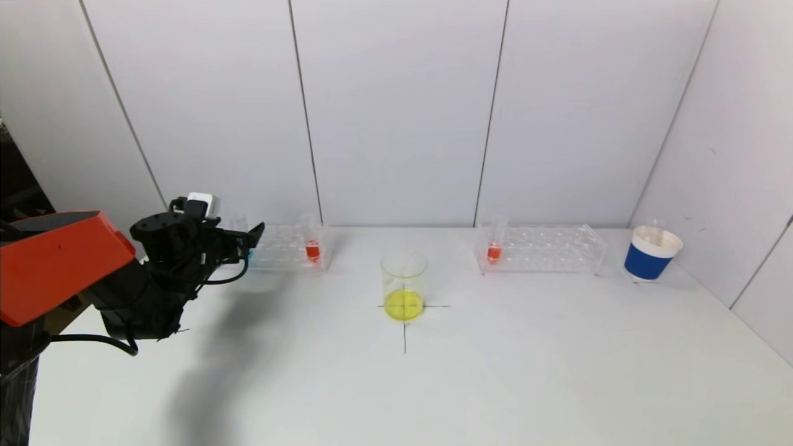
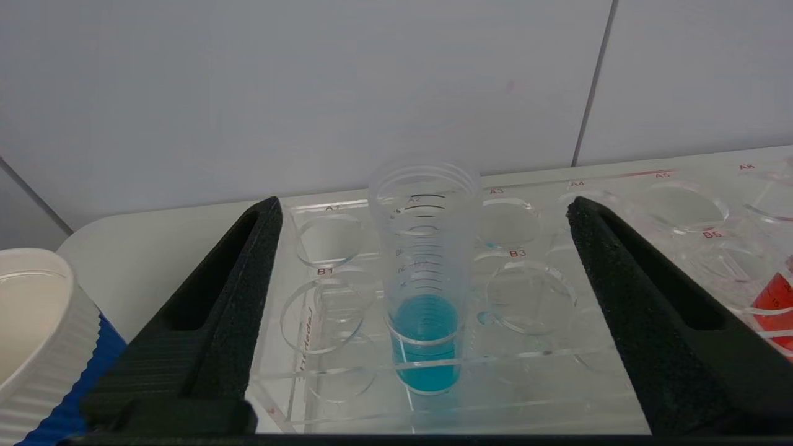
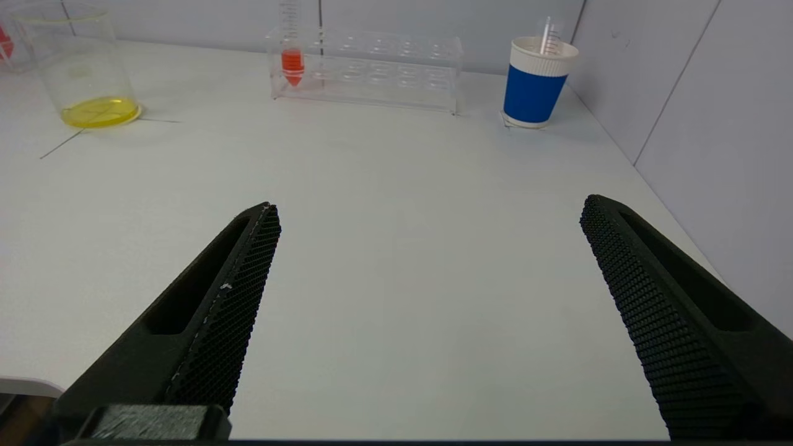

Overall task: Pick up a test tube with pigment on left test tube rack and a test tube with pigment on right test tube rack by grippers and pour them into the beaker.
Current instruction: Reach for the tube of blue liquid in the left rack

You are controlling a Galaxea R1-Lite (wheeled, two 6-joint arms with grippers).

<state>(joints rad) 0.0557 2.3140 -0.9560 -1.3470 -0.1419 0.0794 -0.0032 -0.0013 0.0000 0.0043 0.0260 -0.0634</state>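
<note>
Your left tool (image 2: 421, 316) is spread wide, its two black fingers (image 2: 217, 310) standing on either side of a test tube with blue pigment (image 2: 424, 291) without touching it; the tube stands upright in a front-row hole of the left test tube rack (image 2: 508, 297), with the blue liquid filling only its lower part (the graduated upper part is clear). In the head view you can see that same tool (image 1: 251, 238) at the left end of the rack (image 1: 282, 248), reaching in from the robot's left. Further along that rack stands a test tube with orange-red pigment (image 1: 312, 248), near the end closest to the middle of the counter (image 1: 495, 371). Beside the left tool, in its wrist view, a white-rimmed paper cup with a blue sleeve (image 2: 37, 334) sits just next to the rack's end. Moving outward, the beaker (image 1: 404, 285) stands at the centre of the counter on a drawn cross, holding a shallow layer of yellow liquid. Beyond it, the right test tube rack (image 1: 542, 249) carries one upright tube of orange-red pigment (image 1: 494, 248) at its end nearest the beaker, and another blue-sleeved cup (image 1: 650, 254) stands near that rack's far end, close to the side wall. Your right tool (image 3: 427, 316) is also released, jaws wide apart with nothing between them, hanging above bare counter well apart from the right rack.
</note>
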